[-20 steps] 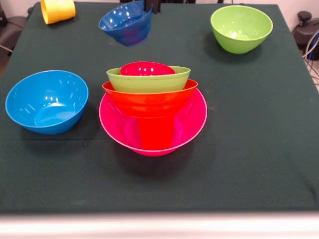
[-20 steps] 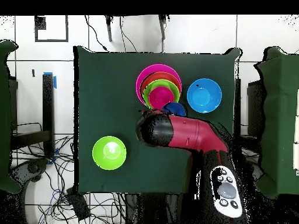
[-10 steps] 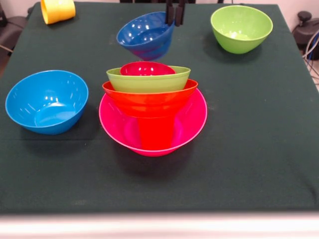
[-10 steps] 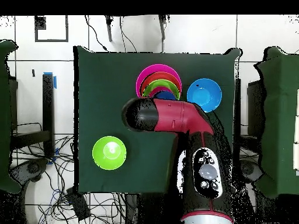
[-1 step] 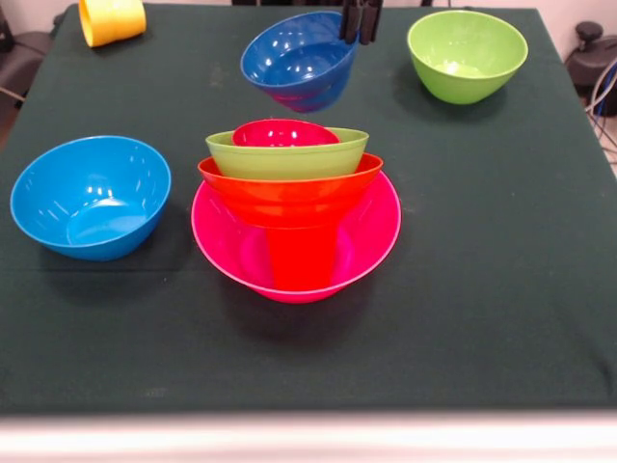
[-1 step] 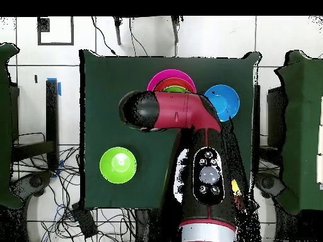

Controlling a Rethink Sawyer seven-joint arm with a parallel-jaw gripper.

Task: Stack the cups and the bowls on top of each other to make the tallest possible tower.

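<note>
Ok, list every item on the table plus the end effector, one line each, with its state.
end effector: shut on the dark blue bowl's rim.
dark blue bowl: held in the air, tilted, above the stack.
pink bowl: upright on the cloth, base of the stack.
orange bowl: nested above it.
lime bowl: nested in the orange.
small red bowl: on top.
light blue bowl: upright, empty.
second lime bowl: upright, alone.
yellow cup: on its side.

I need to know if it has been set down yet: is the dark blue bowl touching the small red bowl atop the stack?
Apart. In the front view the dark blue bowl hangs tilted from the tool, with green cloth visible between it and the small red bowl.
</note>
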